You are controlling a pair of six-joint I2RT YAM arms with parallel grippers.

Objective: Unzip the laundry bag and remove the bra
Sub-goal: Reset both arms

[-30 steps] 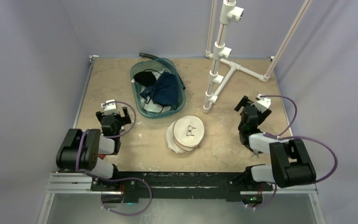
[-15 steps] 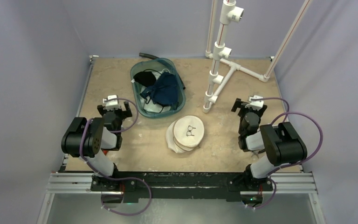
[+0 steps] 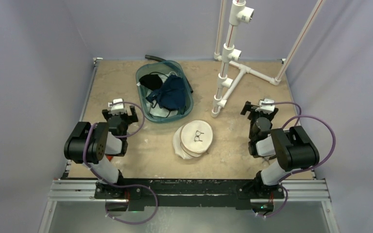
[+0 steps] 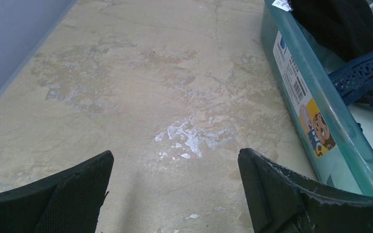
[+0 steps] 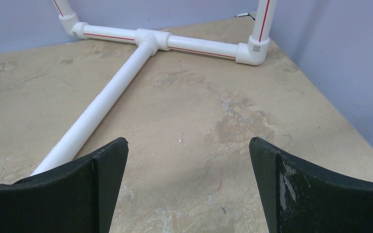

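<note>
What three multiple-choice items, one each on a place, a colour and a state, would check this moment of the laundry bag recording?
1. Where is the laundry bag?
A. inside the tub
B. on the table, outside the tub
C. in the right gripper

2. What colour is the tub?
A. white
B. red
C. teal

3. How do the left gripper and the right gripper stand?
A. both open, holding nothing
B. both shut
C. left shut on the laundry bag

Key:
1 B: the top view shows it lying on the tabletop, on the near side of the tub.
2 C: the left wrist view shows a clear teal wall.
3 A: in each wrist view the fingers stand wide apart with only bare table between them.
</note>
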